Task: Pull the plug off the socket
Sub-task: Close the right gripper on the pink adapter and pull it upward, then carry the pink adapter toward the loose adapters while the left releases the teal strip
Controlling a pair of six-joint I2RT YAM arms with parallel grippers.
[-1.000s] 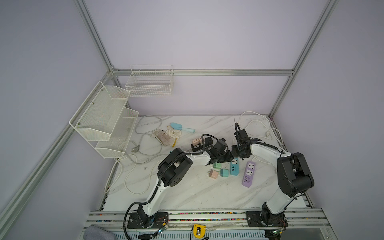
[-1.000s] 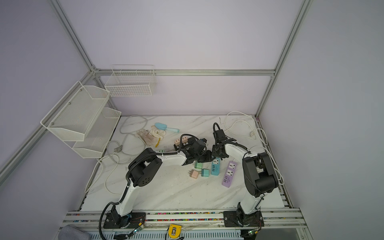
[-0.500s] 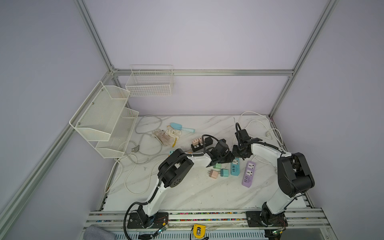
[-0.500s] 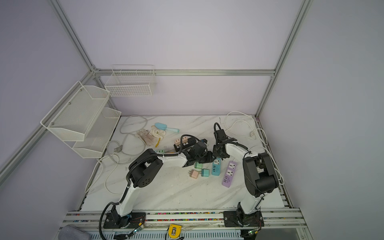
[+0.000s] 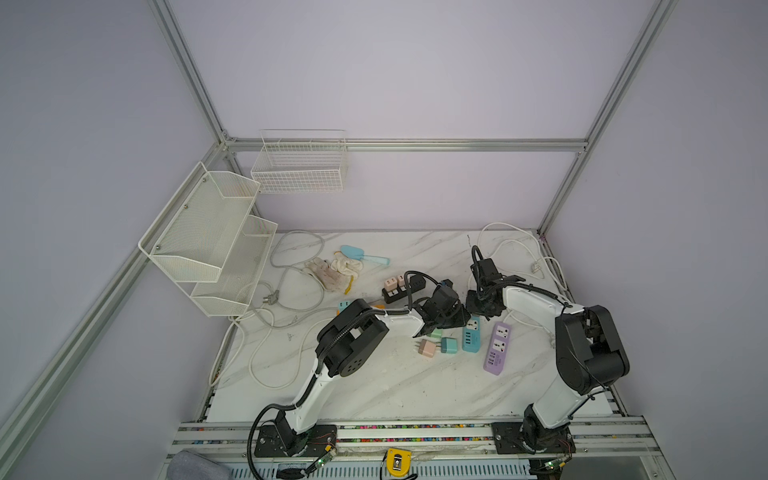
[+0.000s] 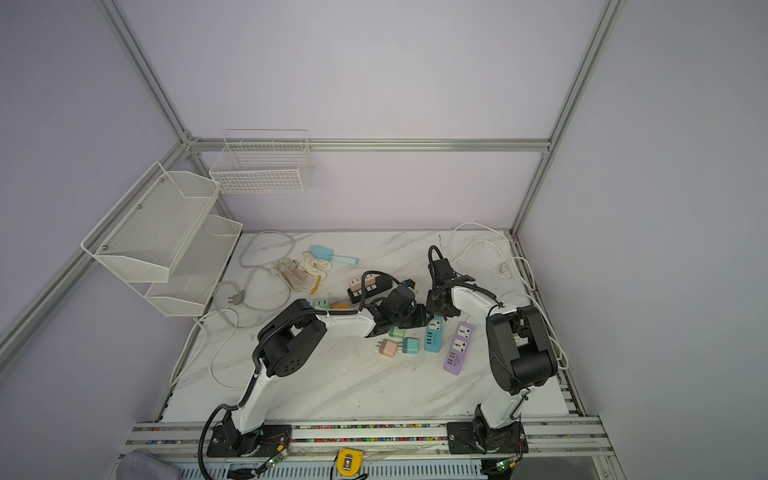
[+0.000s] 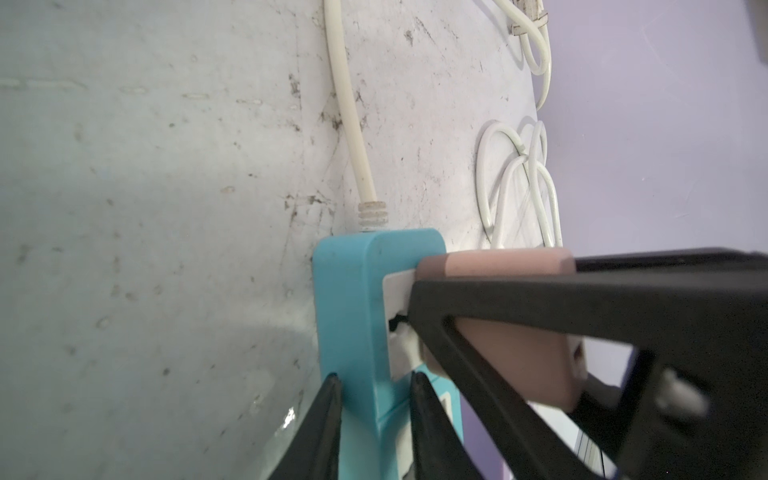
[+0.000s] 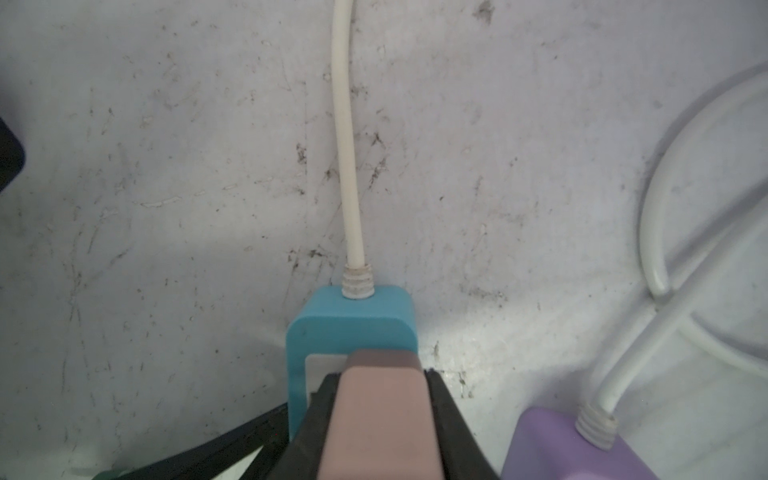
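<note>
Left tool (image 7: 375,380) has closed onto the blue socket (image 7: 353,291).

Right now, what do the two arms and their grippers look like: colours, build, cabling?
Matching pair: the left arm and right arm have white shells, chunky black joint housings and black bases. A ribbed black cable runs up the left arm, and a thinner black one loops over the right wrist. The left gripper and right gripper are plain black, with tapering fingers and triangular cut-outs. No readable markings.

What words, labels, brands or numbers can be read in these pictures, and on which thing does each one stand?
None can be read.
Any print on the purple power strip is too small to tell.
The blue power strip and the pink plug show no print in the wrist views.
</note>
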